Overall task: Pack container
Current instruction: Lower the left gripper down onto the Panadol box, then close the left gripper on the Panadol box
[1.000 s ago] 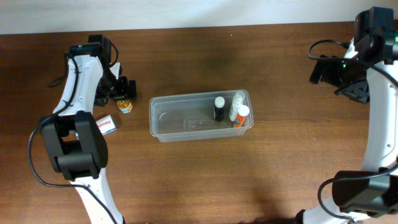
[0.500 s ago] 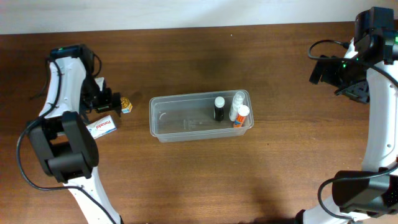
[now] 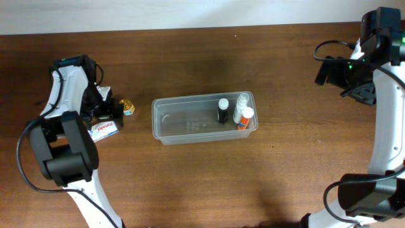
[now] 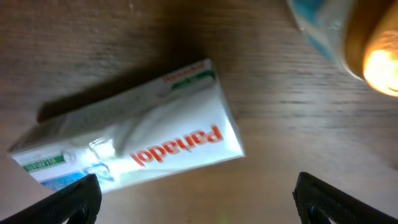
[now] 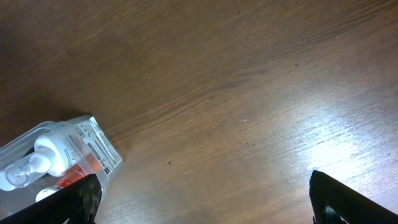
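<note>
The container (image 3: 163, 124), a clear rectangular tub, lies mid-table. Inside, at its right end, are a black bottle with a white cap (image 3: 223, 110), a clear bottle (image 3: 242, 101) and an orange bottle (image 3: 245, 118) with a white cap. A white Panadol box (image 4: 130, 134) lies flat on the wood left of the tub. My left gripper (image 3: 106, 114) hovers open just above the box's (image 3: 104, 130) far edge, nothing between its fingers. A small yellow-capped bottle (image 3: 128, 107) lies beside it. My right gripper (image 5: 205, 205) stands open over bare wood, far right of the tub.
The right arm (image 3: 354, 75) hangs at the table's far right edge. In the right wrist view only the tub's right end (image 5: 93, 140) shows, at lower left. The yellow-capped bottle (image 4: 373, 53) sits at the upper right of the left wrist view.
My left gripper has moved left and toward the front, from over the small yellow-capped bottle to over the Panadol box. The right arm has not moved.
</note>
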Robot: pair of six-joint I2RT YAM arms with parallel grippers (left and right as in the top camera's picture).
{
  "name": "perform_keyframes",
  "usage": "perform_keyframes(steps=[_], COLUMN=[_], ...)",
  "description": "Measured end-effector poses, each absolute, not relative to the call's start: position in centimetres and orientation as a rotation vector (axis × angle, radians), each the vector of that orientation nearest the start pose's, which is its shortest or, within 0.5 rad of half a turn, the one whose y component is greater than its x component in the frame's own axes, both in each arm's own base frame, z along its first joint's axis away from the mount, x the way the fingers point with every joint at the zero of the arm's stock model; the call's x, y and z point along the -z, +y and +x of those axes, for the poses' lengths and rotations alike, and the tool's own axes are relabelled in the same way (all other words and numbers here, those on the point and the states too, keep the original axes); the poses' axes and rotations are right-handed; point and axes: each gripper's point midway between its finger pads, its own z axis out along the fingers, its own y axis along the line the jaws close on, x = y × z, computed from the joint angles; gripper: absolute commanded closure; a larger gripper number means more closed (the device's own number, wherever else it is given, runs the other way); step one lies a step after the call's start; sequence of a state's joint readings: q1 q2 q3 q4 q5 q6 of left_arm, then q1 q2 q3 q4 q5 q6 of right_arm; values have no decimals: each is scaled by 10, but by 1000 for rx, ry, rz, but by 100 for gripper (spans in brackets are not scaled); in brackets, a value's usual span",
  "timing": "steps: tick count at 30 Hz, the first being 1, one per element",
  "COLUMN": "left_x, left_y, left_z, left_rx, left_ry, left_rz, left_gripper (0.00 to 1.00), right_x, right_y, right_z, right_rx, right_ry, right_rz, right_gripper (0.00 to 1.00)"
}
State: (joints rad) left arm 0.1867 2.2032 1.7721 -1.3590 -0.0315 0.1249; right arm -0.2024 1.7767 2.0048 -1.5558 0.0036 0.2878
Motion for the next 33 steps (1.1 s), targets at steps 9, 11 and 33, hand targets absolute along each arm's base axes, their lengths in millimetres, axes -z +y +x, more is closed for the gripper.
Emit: perform_keyframes(steps=[9,11,33], left_x=[-33,-33,-9], left_y=[91,91,109], left_z=[389,391,366], left_rx=[-31,-32,70], left_ry=[3246,3239,3305], left_rz=[45,78,112], left_gripper=[1,1,1], right_x=[-247,-247,-247], right_y=[-73,-73,-73], right_z=[351,351,351], right_rx=[-10,-10,-10], right_ry=[2812,2812,2812], right_rz=[705,705,703], right_gripper=[2,2,2])
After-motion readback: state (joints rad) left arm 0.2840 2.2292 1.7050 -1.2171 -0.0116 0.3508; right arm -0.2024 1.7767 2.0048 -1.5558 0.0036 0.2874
